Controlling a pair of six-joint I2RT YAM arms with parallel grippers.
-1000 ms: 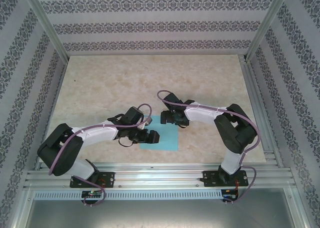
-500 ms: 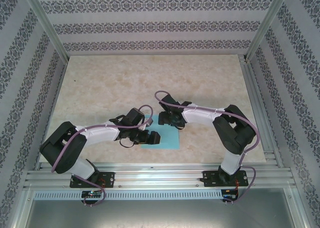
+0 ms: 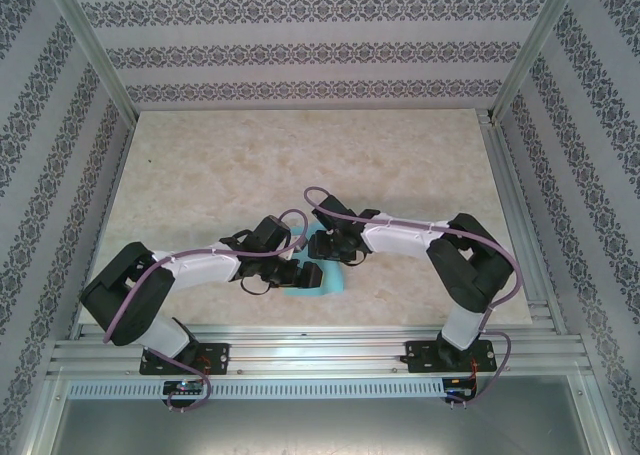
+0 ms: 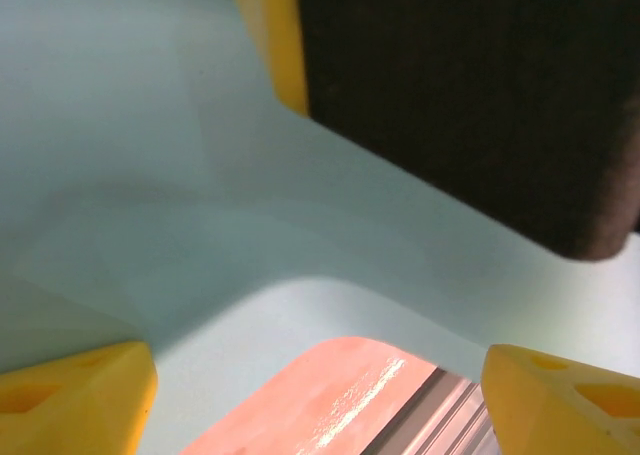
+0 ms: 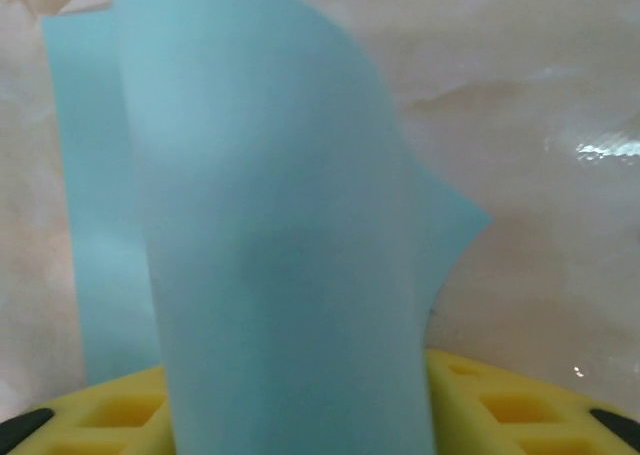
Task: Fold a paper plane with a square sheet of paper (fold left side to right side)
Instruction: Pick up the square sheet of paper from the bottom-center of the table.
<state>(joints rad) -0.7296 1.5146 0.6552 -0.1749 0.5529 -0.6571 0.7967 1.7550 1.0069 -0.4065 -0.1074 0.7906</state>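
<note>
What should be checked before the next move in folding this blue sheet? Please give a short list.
1. Both grippers are over the sheet: ok.
2. The left gripper is open above it: ok.
3. One side is lifted at the right gripper: ok, it curls upward.
4. The right gripper is firmly shut on that side: cannot tell.
5. The fold is pressed flat: not ok, the sheet is only curved.

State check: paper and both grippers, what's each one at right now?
square sheet of paper, not flat: one part curled upward, no sharp crease visible.
left gripper, open wide, low over the sheet.
right gripper, at the base of the raised curl; firm pinch unclear.
</note>
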